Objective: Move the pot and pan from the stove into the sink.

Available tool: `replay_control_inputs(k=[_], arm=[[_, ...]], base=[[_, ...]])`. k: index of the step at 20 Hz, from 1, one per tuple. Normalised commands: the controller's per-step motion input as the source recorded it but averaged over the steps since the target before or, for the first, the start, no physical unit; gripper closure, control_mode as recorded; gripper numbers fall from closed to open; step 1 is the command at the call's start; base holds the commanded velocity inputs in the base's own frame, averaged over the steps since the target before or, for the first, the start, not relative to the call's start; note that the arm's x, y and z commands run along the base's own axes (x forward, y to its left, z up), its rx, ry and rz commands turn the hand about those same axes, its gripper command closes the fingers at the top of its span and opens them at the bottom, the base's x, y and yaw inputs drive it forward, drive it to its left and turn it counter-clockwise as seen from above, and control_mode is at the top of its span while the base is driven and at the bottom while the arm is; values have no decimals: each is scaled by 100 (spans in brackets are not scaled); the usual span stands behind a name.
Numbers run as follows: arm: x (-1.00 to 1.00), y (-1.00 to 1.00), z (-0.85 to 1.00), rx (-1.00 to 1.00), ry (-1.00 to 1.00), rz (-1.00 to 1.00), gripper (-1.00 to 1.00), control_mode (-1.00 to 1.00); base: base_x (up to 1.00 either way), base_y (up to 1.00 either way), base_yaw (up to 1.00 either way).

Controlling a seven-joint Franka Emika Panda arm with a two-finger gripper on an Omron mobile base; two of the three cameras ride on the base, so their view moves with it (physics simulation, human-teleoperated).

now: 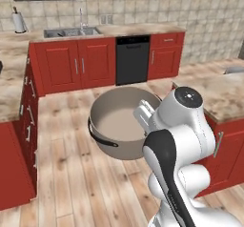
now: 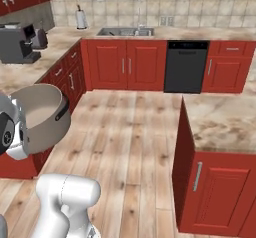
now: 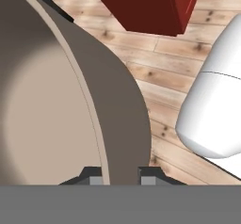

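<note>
Two pincer [image 3: 120,177] tips clamp the pot [image 1: 116,121] wall, pot aloft above wood floor [image 1: 71,173]

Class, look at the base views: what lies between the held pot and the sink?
Bare wooden floor, then the red cabinet doors below the sink; pot.

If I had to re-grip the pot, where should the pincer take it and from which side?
Probably the rim wall, where the pincer is shut on the pot now: one finger inside, one outside. The wall is thin and the top open, so come down over the rim. The dark side handle is a curved loop, likely harder to pinch squarely.
</note>
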Motion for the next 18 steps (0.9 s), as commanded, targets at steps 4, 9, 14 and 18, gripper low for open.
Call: replay_control_inputs(k=[4,9,14,18], arm=[[0,0,0,0,0,0,100,100],[0,0,0,0,0,0,100,100],[0,0,0,0,0,0,100,100],[0,0,0,0,0,0,100,100]], base=[[65,24,-2],[68,26,-2],[72,27,-2],[75,30,-2]])
